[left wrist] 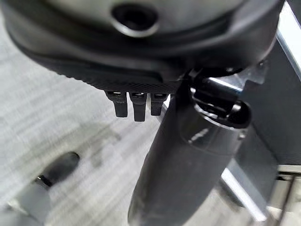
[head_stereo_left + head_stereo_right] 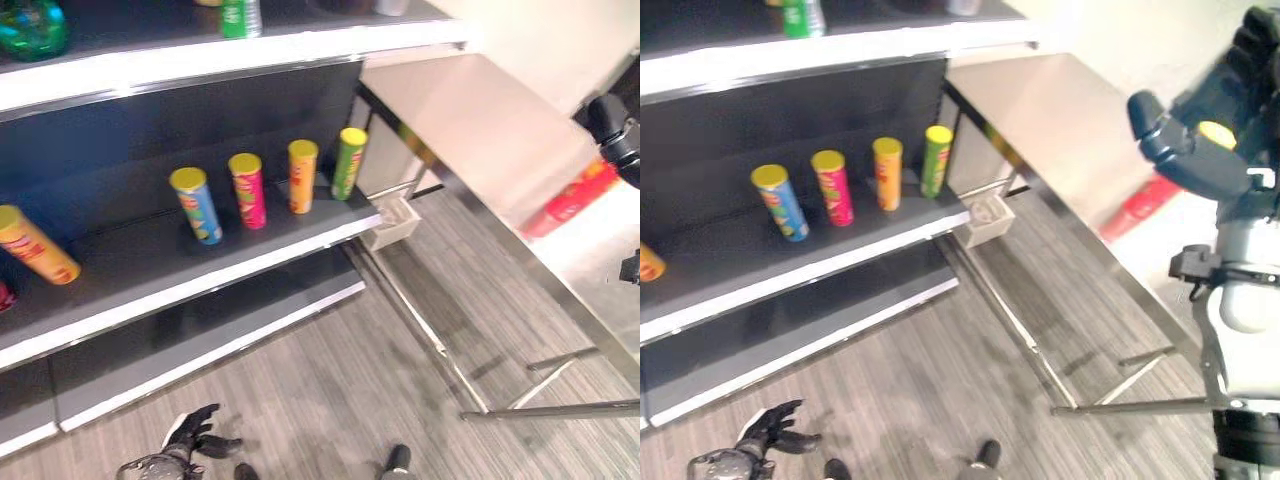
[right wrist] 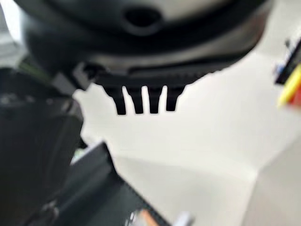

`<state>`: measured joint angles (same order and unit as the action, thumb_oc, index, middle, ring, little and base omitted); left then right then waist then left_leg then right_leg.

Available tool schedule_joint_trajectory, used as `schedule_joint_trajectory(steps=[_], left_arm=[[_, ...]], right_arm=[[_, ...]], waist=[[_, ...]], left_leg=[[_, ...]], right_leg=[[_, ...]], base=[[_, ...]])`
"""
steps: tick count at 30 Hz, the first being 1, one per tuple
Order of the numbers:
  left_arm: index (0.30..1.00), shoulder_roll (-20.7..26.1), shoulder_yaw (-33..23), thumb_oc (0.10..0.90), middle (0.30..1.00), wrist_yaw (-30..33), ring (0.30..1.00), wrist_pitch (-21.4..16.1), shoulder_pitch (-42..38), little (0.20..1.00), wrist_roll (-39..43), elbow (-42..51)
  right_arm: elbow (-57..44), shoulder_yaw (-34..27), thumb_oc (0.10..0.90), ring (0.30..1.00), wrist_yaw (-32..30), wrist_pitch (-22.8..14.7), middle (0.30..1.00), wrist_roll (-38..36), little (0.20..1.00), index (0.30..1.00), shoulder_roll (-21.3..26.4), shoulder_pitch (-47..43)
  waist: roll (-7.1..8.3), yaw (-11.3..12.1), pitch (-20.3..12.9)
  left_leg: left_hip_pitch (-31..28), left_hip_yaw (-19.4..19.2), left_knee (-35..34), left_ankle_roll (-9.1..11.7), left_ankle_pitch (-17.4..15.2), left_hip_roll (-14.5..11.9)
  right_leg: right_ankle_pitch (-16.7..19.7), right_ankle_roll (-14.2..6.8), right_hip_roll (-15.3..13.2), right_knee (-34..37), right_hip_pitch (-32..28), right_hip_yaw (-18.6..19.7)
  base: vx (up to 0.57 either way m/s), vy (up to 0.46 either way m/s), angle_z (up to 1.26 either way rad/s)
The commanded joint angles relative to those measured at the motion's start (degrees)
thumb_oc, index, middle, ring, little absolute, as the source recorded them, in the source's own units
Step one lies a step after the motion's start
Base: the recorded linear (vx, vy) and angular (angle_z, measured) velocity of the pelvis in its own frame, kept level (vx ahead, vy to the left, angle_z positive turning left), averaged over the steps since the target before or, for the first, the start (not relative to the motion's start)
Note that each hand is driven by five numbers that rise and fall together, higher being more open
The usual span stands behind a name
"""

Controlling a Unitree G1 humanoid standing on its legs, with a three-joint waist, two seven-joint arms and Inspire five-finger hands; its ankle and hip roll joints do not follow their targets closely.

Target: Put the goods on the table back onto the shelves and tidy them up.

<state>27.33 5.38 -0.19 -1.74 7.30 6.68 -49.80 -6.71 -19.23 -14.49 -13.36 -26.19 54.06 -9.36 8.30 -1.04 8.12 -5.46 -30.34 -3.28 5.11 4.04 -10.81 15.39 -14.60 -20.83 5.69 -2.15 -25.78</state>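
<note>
- Red can [image 2: 570, 201] stood upright on the table [image 2: 470, 120], near the edge facing the robot, well apart from the shelf goods. It was the one item seen on the table that was left to put back.
- Right hand [image 2: 1200, 150] was raised above the table, close to the red can but not touching it; fingers looked extended and holding nothing. The right wrist view showed straight fingertips [image 3: 141, 101] against pale background, no object between them.
- Left hand [image 2: 190, 435] hung low over the floor, fingers loosely spread, empty.
- Middle shelf [image 2: 250, 260] carried four upright cans in a row: blue can [image 2: 197, 206], pink can [image 2: 248, 190], orange can [image 2: 302, 176], green can [image 2: 348, 163]. Another orange can [image 2: 35, 245] stood upright further left.
- Judgement: step in hand was the reach for the red can.
- To do it well: bring the hand in from the side, close round mid-body, then stand it upright in the free gap left of the blue can.
</note>
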Motion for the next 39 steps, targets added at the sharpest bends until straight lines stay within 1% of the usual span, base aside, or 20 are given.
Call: schedule_joint_trajectory(steps=[1,2,5,7,8,10,11,12,13,14,16,17,18,21,26,32,34,36,38,39], left_arm=[[0.9,-3.3,0.7,0.8,0.9,0.0,0.9,-1.8,-0.6,0.9,0.5,1.1],[0.9,-3.4,0.7,0.8,0.9,0.2,0.9,-1.7,-0.7,0.9,0.9,1.1],[0.9,-4.0,1.4,0.8,0.9,0.1,0.9,-1.5,-1.2,0.9,1.5,1.5],[0.9,-4.3,1.2,0.8,0.9,0.0,0.9,-1.4,-1.7,0.9,1.4,1.3],[0.9,-4.4,1.3,0.8,0.9,0.0,0.9,-1.3,-1.7,0.9,1.3,1.2],[0.9,-4.6,1.4,0.8,0.9,0.0,0.9,-1.2,-1.9,0.9,0.9,1.1],[0.9,-4.3,1.3,0.8,0.9,-0.1,0.9,-1.3,-2.0,0.9,0.9,1.5],[0.9,-4.3,1.5,0.8,0.9,0.0,0.9,-1.4,-2.0,0.9,0.7,1.6],[0.9,-4.7,1.7,0.8,0.9,0.0,0.9,-1.5,-2.2,0.9,0.9,1.4],[0.9,-4.9,2.0,0.8,0.9,0.2,0.9,-1.6,-2.4,0.9,1.1,1.1],[0.9,-5.2,3.1,0.8,0.9,-0.1,0.9,-1.8,-2.6,0.9,0.7,0.4],[0.9,-5.4,4.0,0.8,0.9,0.0,0.9,-2.0,-2.8,0.9,0.2,-0.1],[0.9,-5.5,4.1,0.8,0.9,0.2,0.9,-2.1,-2.5,0.9,0.4,-0.3],[0.9,-5.7,4.3,0.8,0.9,0.2,0.9,-1.9,-2.2,0.9,0.4,-0.9],[0.9,-5.9,5.2,0.8,0.9,0.2,0.9,-2.1,-2.3,0.9,-0.2,-1.9],[0.9,-6.3,4.7,0.8,0.9,0.7,0.9,-2.2,-2.5,0.9,0.2,-2.3],[0.9,-6.1,4.1,0.8,0.9,0.6,0.9,-1.9,-2.1,0.9,-0.2,-2.5],[0.9,-5.9,3.7,0.8,0.9,0.8,0.9,-1.8,-1.7,0.9,-0.6,-2.9],[0.9,-5.5,3.7,0.8,0.9,0.8,0.9,-1.7,-1.6,0.9,-1.0,-3.2],[0.9,-5.3,3.8,0.8,0.9,0.6,0.9,-1.8,-1.3,0.9,-1.6,-2.8]], right_arm=[[0.3,-7.3,0.8,0.9,-1.5,-2.4,0.9,-1.2,0.9,0.9,5.2,-6.5],[0.5,-7.5,0.8,0.9,-1.5,-2.5,0.9,-1.5,0.9,0.9,5.7,-6.3],[0.5,-10.0,0.8,0.9,-2.1,-4.5,0.9,-2.7,0.9,0.9,8.7,-5.7],[0.9,-10.5,0.8,0.9,-2.6,-4.5,0.9,-2.0,0.9,0.9,9.2,-5.4],[1.0,-11.0,0.8,0.9,-2.9,-4.5,0.9,-1.7,0.9,0.9,9.3,-4.8],[1.5,-10.9,0.8,0.9,-3.3,-4.6,0.9,-1.5,0.9,0.9,9.2,-5.1],[1.7,-10.3,0.8,0.9,-3.5,-4.0,0.9,-0.5,0.9,0.9,9.7,-5.7],[1.7,-9.5,0.8,0.9,-3.8,-3.8,0.9,0.4,0.9,0.9,10.0,-6.4],[2.0,-8.9,0.8,0.9,-3.7,-3.7,0.9,0.5,0.9,0.9,10.1,-7.0],[2.9,-8.6,0.8,0.9,-3.8,-3.8,0.9,0.1,0.9,0.9,10.2,-7.7],[5.0,-7.2,0.8,0.9,-4.6,-3.7,0.9,0.4,0.9,0.9,10.5,-9.5],[6.9,-4.6,0.8,0.9,-5.1,-3.7,0.9,0.9,0.9,0.9,11.0,-12.0],[8.1,-2.4,0.8,0.9,-5.1,-3.7,0.9,0.9,0.9,0.9,11.1,-14.0],[10.1,1.4,0.8,0.9,-4.8,-2.1,0.9,2.0,0.9,0.9,10.0,-16.9],[11.2,5.0,0.8,0.9,-5.1,-0.7,0.9,4.6,0.9,0.9,8.4,-19.4],[12.4,8.2,0.8,0.9,-5.2,0.4,0.9,6.7,0.9,0.9,7.8,-21.5],[12.2,7.4,0.8,0.9,-5.0,1.0,0.9,7.9,0.9,0.9,6.5,-20.6],[11.4,6.2,0.8,0.9,-5.3,1.3,0.9,8.7,0.9,0.9,6.6,-20.2],[11.7,6.0,0.8,0.9,-5.7,0.9,0.9,8.7,0.9,0.9,6.6,-20.2],[12.0,5.3,0.8,0.9,-5.5,0.9,0.9,8.6,0.9,0.9,6.7,-19.3]], waist=[[-0.15,2.0,-1.4],[-0.23,1.8,-1.4],[-2.24,0.6,-1.0],[-2.76,0.4,-0.5],[-3.05,0.4,-0.2],[-3.1,0.6,0.4],[-2.88,1.3,1.0],[-2.24,2.3,1.7],[-1.9,2.8,1.9],[-1.77,3.0,1.8],[-1.93,3.9,1.6],[-2.19,5.0,1.7],[-2.67,5.6,1.6],[-3.75,5.3,0.5],[-4.1,4.4,-1.2],[-4.25,4.6,-1.0],[-4.63,4.8,0.2],[-4.48,4.4,1.8],[-5.02,4.4,2.8],[-4.97,4.6,2.5]], left_leg=[[0.8,6.9,-1.7,3.4,-2.8,-3.7],[0.7,7.3,-1.7,4.0,-2.1,-4.8],[1.8,9.3,-0.4,6.4,3.4,-11.3],[2.5,9.5,1.7,6.7,4.6,-12.9],[3.4,9.8,3.5,7.0,6.4,-13.9],[4.5,9.8,5.9,6.5,5.9,-13.7],[5.8,12.8,8.1,5.5,4.3,-11.8],[8.1,17.6,9.7,3.8,0.5,-7.9],[9.3,21.2,9.2,2.8,-1.4,-4.3],[9.5,22.9,8.3,2.5,-2.6,-2.0],[10.8,25.3,6.5,1.3,-2.9,2.4],[14.0,28.4,5.3,0.6,-1.9,6.7],[13.9,30.3,3.6,0.4,-2.0,7.9],[9.9,31.6,-0.1,-0.5,-1.4,8.7],[6.1,28.6,-1.7,-1.2,-2.4,9.2],[4.1,25.6,-1.7,-2.8,-4.1,10.0],[2.5,24.6,-1.7,-4.4,-5.1,10.4],[0.7,24.2,-1.7,-5.7,-5.6,10.9],[0.1,24.2,-1.7,-6.1,-5.9,10.4],[-0.6,24.8,-1.7,-5.7,-7.1,10.4]], right_leg=[[-6.2,-0.4,3.5,-1.2,-0.2,4.0],[-7.4,-0.3,4.7,-1.2,-0.5,4.1],[-14.3,4.0,12.4,-0.7,-2.5,3.9],[-16.0,5.3,14.3,-0.7,-3.4,3.6],[-16.7,6.0,15.1,-0.7,-3.9,3.3],[-17.7,6.9,15.7,-0.7,-4.1,3.0],[-17.9,7.2,15.9,-0.7,-4.1,3.8],[-17.8,7.4,15.6,-0.7,-4.0,4.8],[-17.3,7.6,15.5,-0.7,-3.8,5.4],[-17.2,7.4,15.6,-0.7,-3.8,5.6],[-16.7,7.2,15.5,-0.7,-3.2,6.4],[-16.4,7.1,15.8,-0.7,-2.7,7.4],[-16.4,6.7,16.2,-0.7,-2.3,8.6],[-16.6,6.9,16.8,-0.7,-3.0,10.2],[-16.2,5.9,15.1,-0.7,-4.0,12.1],[-15.5,4.6,12.9,-3.3,-3.0,14.5],[-15.6,3.0,11.3,-14.1,1.2,14.9],[-11.7,1.5,9.8,-23.2,5.2,15.9],[-10.8,1.3,8.9,-28.9,8.0,15.7],[-11.5,1.8,7.0,-26.0,8.6,14.6]], base=[[0.09,-0.371,-0.21],[0.06,-0.437,-0.17],[0.01,-0.465,0.19],[0.0,-0.304,0.15],[0.0,-0.222,0.07],[-0.02,-0.179,0.15],[-0.04,-0.169,0.13],[-0.03,-0.138,-0.01],[0.0,-0.102,-0.09],[0.03,-0.046,-0.28],[0.05,0.019,-0.46],[0.03,0.079,-0.46],[0.05,0.095,-0.48],[0.12,0.119,-0.8],[0.13,0.143,-0.31],[0.05,0.152,-0.38],[0.05,0.199,-0.47],[0.03,0.14,-0.41],[0.04,0.085,-0.27],[0.18,-0.054,-0.2]])
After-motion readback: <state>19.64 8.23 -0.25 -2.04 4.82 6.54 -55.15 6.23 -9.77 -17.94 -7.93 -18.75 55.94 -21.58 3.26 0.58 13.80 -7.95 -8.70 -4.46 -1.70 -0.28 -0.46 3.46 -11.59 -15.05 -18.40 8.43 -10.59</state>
